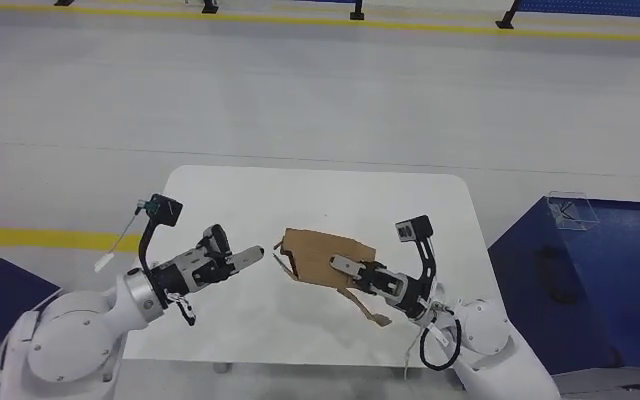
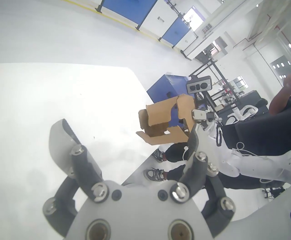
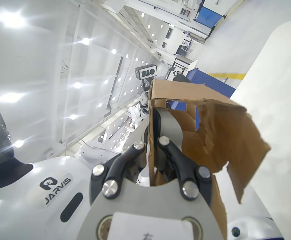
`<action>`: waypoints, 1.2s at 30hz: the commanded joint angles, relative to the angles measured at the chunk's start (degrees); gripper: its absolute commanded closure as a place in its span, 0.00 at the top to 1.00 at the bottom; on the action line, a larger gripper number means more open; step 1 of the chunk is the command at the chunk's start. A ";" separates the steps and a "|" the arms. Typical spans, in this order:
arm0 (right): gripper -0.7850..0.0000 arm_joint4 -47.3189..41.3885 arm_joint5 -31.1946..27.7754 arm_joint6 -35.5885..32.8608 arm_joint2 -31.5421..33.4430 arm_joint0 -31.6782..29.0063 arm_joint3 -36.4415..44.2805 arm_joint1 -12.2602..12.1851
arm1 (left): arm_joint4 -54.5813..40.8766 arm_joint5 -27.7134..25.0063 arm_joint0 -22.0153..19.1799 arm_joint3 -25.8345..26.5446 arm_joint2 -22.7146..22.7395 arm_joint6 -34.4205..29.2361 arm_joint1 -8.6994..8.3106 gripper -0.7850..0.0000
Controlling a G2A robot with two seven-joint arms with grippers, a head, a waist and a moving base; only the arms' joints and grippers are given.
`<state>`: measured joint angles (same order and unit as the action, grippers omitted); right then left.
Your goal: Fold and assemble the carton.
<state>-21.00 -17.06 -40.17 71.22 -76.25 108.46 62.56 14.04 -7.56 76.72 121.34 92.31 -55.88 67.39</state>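
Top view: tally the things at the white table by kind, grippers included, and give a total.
carton: 1
grippers: 2 (left gripper, right gripper)
table: 1
Total: 4

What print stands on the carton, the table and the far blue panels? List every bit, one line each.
carton: no print on the faces that show.
table: none.
blue panels: none that can be read.
white panel between them: one small dark mark, too small to read.
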 commanded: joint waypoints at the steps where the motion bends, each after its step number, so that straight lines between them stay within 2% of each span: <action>1: 0.00 -0.01 0.09 0.35 -0.13 -0.12 0.25 0.06 | -0.09 -0.27 0.27 0.32 -0.29 0.82 -0.09 1.00; 4: 0.00 0.37 0.04 0.44 -0.23 -0.37 0.59 0.10 | 0.00 -0.92 1.10 0.56 -0.57 1.34 -0.27 1.00; 8: 0.00 -3.57 -0.71 0.51 -0.33 -0.88 0.59 0.29 | 2.71 -1.13 1.43 0.13 -1.52 1.06 -0.60 1.00; 16: 0.00 -9.36 -0.03 -3.41 -1.75 -0.41 -0.63 0.60 | 7.48 -2.96 3.10 0.54 -4.34 2.97 -1.02 1.00; 27: 0.00 -8.94 -0.81 -3.56 -3.92 0.19 -1.23 1.15 | 9.70 -3.51 3.86 0.66 -6.93 3.23 -1.58 1.00; 36: 0.00 -9.89 2.29 -5.74 -6.44 1.66 -2.40 1.57 | 11.42 -4.54 4.16 1.40 -7.68 2.59 -2.16 1.00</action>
<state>-30.37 -14.64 -46.09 64.91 -74.69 106.17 64.07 24.91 -11.87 80.86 122.69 84.77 -53.24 65.31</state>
